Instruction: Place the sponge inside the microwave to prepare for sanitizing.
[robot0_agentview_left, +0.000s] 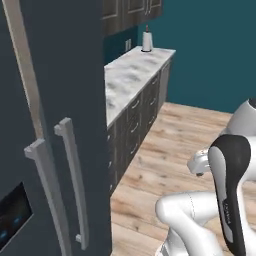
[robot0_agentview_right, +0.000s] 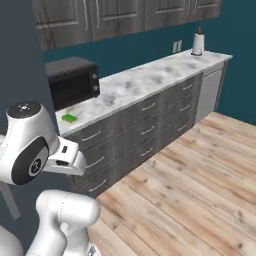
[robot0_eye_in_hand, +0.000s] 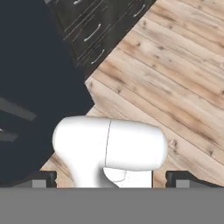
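The sponge (robot0_agentview_right: 69, 118), a small flat green piece, lies on the marble counter (robot0_agentview_right: 150, 80) near its left end, just in front of a small black countertop box (robot0_agentview_right: 72, 82). The microwave is that black box. My gripper (robot0_eye_in_hand: 112, 180) points down at the wooden floor, well away from the counter. It is open, its two dark fingertips (robot0_eye_in_hand: 41, 179) stand wide apart, and nothing is between them. The arm is folded low over the base.
A tall dark fridge (robot0_agentview_left: 50, 150) with two grey bar handles stands close on the left. The counter (robot0_agentview_left: 130, 80) runs away over dark drawers, with a paper towel roll (robot0_agentview_right: 198, 44) at its far end. Dark cabinets hang above, and open wood floor (robot0_agentview_right: 190, 175) lies to the right.
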